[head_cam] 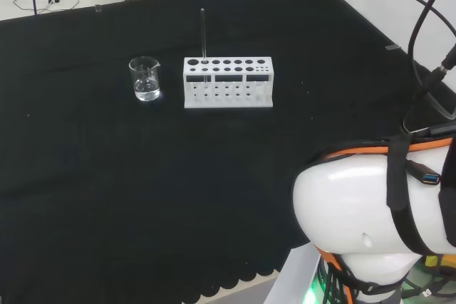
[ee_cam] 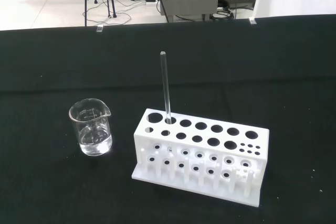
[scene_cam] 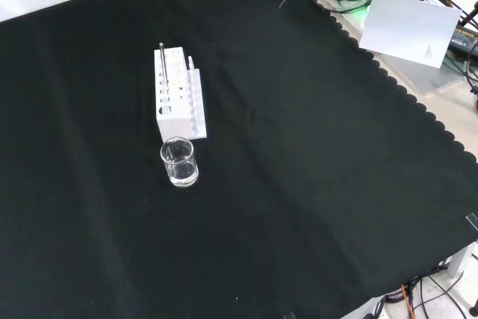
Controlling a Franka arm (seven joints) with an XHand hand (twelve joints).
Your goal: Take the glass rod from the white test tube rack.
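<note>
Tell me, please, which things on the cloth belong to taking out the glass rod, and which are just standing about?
For the job:
- glass rod, upright in a hole at one end
- white rack holding it

Standing about:
- small beaker with some clear liquid, beside the rack

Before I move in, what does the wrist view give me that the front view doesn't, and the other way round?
Wrist view alone: the hole in the rack's far row that the glass rod stands in, second from the beaker end, and the beaker's graduation marks. Front view alone: the cloth's scalloped edge and the white paper sheet beyond it. Both: white test tube rack, upright rod, beaker holding clear liquid beside the rack.
</note>
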